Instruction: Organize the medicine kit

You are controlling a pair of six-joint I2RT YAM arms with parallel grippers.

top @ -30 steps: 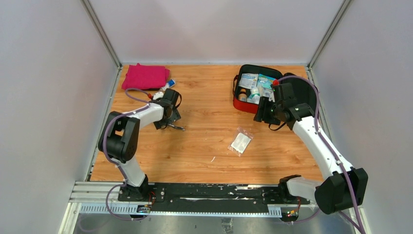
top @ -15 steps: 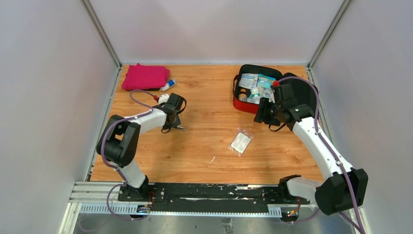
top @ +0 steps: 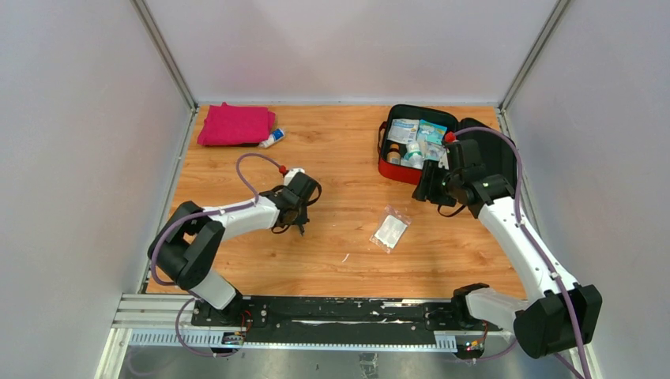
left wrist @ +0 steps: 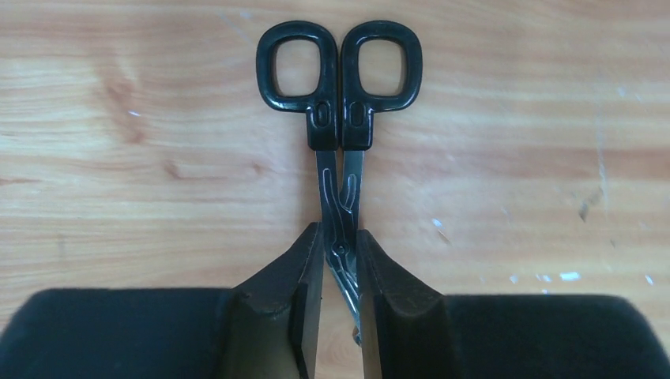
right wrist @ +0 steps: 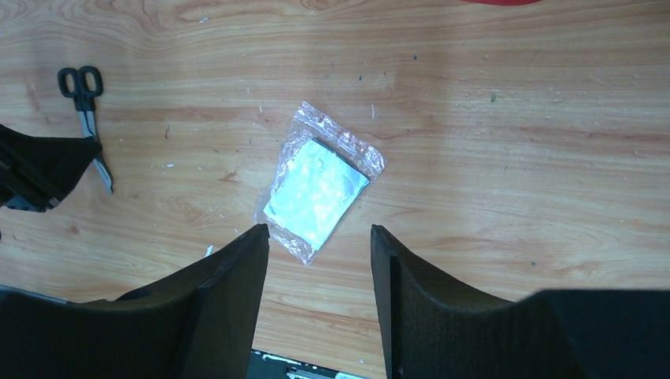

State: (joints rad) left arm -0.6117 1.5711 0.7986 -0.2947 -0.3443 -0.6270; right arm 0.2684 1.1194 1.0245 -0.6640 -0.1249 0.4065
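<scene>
The medicine kit (top: 393, 170) lies open at the back right, a red case with a black lining and several packets and bottles inside. Black-handled scissors (left wrist: 325, 130) lie flat on the wood, left of centre. My left gripper (left wrist: 340, 237) is down on them, its fingers pressed against both sides of the blades near the pivot, and from above it (top: 299, 225) hides most of them. My right gripper (right wrist: 320, 229) hangs open and empty by the kit's near edge (top: 423, 185), above a clear bag with a white pad (right wrist: 316, 189).
The bag (top: 390, 230) lies mid-table, between the two arms. A folded pink cloth (top: 235, 124) sits in the back left corner with a small white tube (top: 271, 139) beside it. White walls close in the table on three sides.
My left arm has swung right and nearer, away from the pink cloth, and its jaws have narrowed onto the scissors' blades. The right arm has barely moved.
</scene>
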